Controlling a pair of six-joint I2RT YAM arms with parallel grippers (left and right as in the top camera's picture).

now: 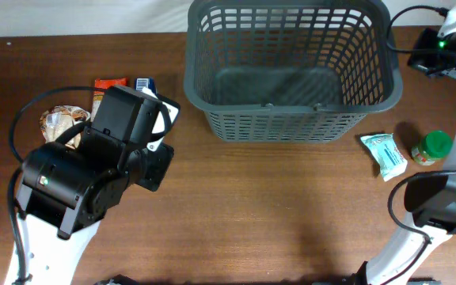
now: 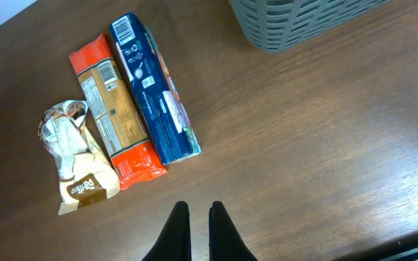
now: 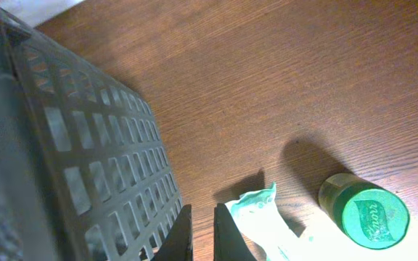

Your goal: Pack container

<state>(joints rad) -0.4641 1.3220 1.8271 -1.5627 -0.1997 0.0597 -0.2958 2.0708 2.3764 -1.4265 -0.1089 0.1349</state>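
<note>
Container point(image 1: 291, 125) was empty, 0 packed. Blue pkt point(image 2: 154, 90), orange pkt point(image 2: 115, 112), brown bag point(image 2: 75, 159) lay at 9 o'clock; jar point(image 1: 432, 147), sachet point(image 1: 384, 153) at 3. Left gripper point(image 2: 199, 228) & right gripper point(image 3: 202, 232) clenched on nothing.

We see the left arm point(image 1: 77, 186): black boxy motor housings, white lower link, black cables, small red-green sticker. Right arm point(image 1: 442, 202): white links, black joint, black cable, green light. Fingers point(image 2: 174, 235) black, tapered.

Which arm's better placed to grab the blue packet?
Left. The left gripper hangs near the blue packet; the right gripper sits beyond the container, by the green-lidded jar. Both are shut; open first.
</note>
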